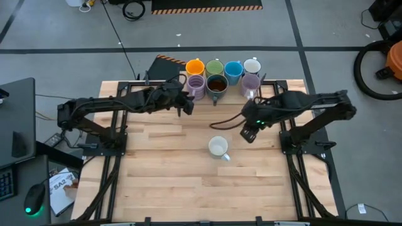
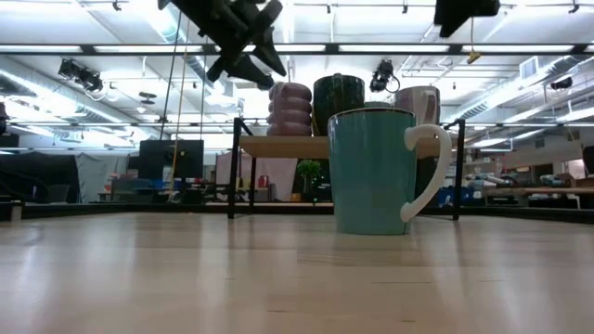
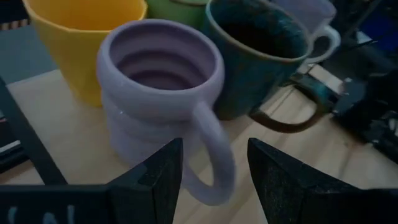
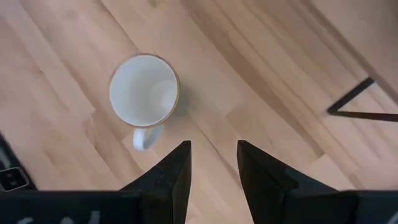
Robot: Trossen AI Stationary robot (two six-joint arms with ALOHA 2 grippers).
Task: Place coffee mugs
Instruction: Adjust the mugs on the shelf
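Several coffee mugs stand upright in two rows on a raised shelf (image 2: 278, 147) at the table's far edge: orange (image 1: 195, 66), green (image 1: 215, 66), blue (image 1: 233, 69), white (image 1: 252, 65), lilac (image 1: 196, 85), dark green (image 1: 217, 83) and lilac (image 1: 250, 82). My left gripper (image 3: 214, 171) is open at the left lilac mug (image 3: 158, 87), its fingers on either side of the handle (image 3: 211, 149) without touching it. A teal mug (image 1: 218, 147), white inside, stands on its base mid-table. My right gripper (image 4: 214, 165) hangs open above and to the right of it, empty.
The shelf rests on dark legs (image 2: 232, 167) above the table top. The orange mug (image 3: 81, 37) and the dark mug (image 3: 261, 50) stand close against the lilac one. A dark cable (image 1: 226, 122) trails from the right arm. Bare wood (image 1: 188, 188) lies toward the near edge.
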